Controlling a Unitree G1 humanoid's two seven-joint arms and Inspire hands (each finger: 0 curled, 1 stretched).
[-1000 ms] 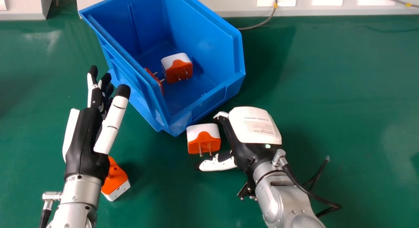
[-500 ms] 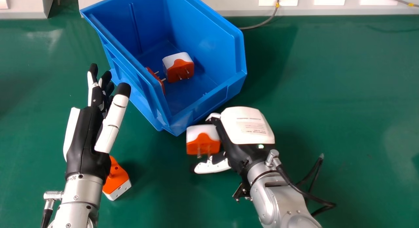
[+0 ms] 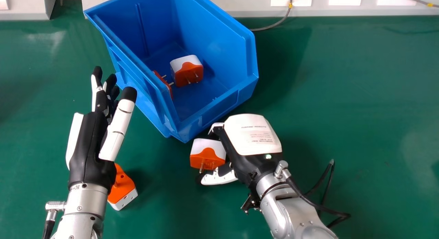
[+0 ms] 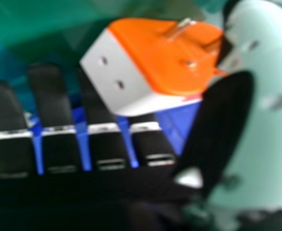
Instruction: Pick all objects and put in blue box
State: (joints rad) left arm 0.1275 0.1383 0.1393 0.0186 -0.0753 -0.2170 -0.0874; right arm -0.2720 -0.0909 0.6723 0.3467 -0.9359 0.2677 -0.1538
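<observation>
Beside a blue box (image 3: pixel 219 43), the open right robot hand (image 3: pixel 241 153), bearing print (image 3: pixel 259 138), brackets a plug (image 3: pixel 207 155); left robot hand (image 3: pixel 91 146) open.

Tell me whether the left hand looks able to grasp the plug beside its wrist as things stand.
Probably not: the left hand points forward, beyond the plug, which lies back beside its wrist, partly covered in the head view.

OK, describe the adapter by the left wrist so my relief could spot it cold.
Find the blue box, then the left hand, near its left side. Beside that wrist, on the green table, lies an orange-and-white adapter, partly covered by the hand. Its orange face points up, while the adapter at the right hand has its white side up.
</observation>
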